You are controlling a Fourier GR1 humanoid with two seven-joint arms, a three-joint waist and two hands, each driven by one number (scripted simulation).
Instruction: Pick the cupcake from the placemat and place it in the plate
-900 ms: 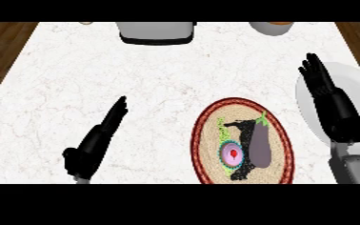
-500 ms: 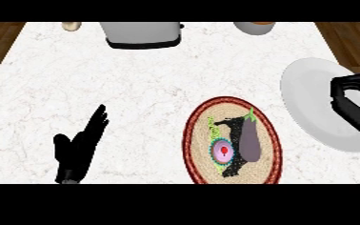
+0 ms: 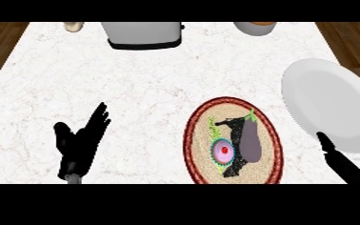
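Cupcake [image 3: 224, 150], pink-topped, sits on the round red-rimmed placemat [image 3: 235, 108] at the lower right of the frame, not quite touching a dark purple vegetable [image 3: 250, 143] just to its right. We see the white plate [image 3: 320, 100] at the right edge, beside the placemat. Our left hand [image 3: 79, 143] shows at the lower left on the marble counter [image 3: 141, 90] with fingers straight and apart, holding nothing. Our right hand [image 3: 339, 161] shows only partly in the lower right corner, below the plate; we cannot tell whether it is spread or closed. A grey toaster [image 3: 144, 34] stands along the top edge.
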